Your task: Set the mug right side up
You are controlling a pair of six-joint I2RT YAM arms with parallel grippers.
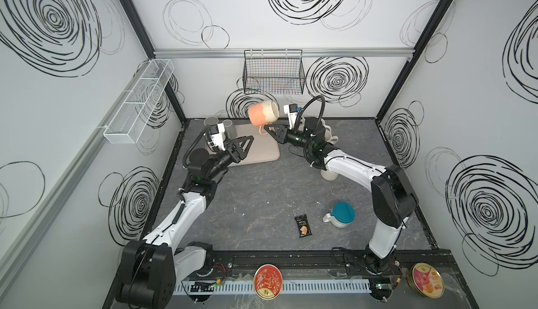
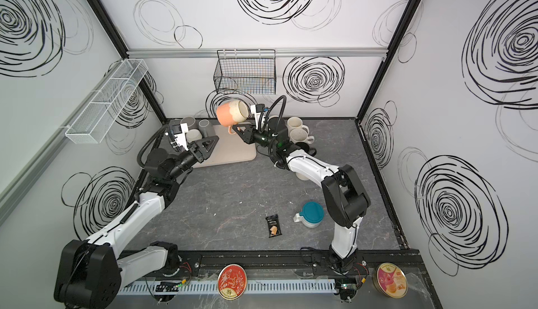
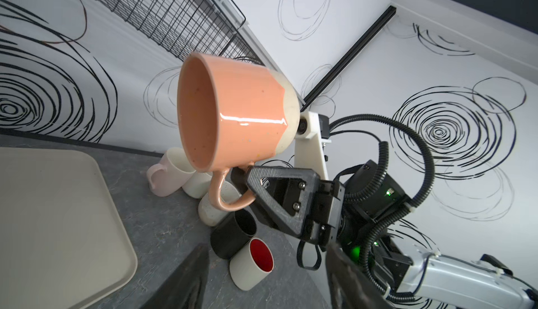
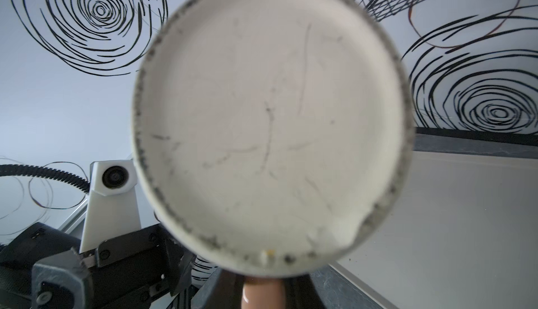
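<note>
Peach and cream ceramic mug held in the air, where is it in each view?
Top view: peach and cream ceramic mug, upper centre, below the black wire basket.
Top view: mug, same place.
Left wrist: mug at centre, mouth toward camera.
Right wrist: mug's cream base fills the centre.
Shared landmark: the basket on the back wall.

Robot lab cell, swirl-printed walls (image 1: 233, 16), aluminium framing (image 1: 203, 52)

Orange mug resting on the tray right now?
No, the right gripper holds the mug by its handle in the air, clear of the tray.
</note>
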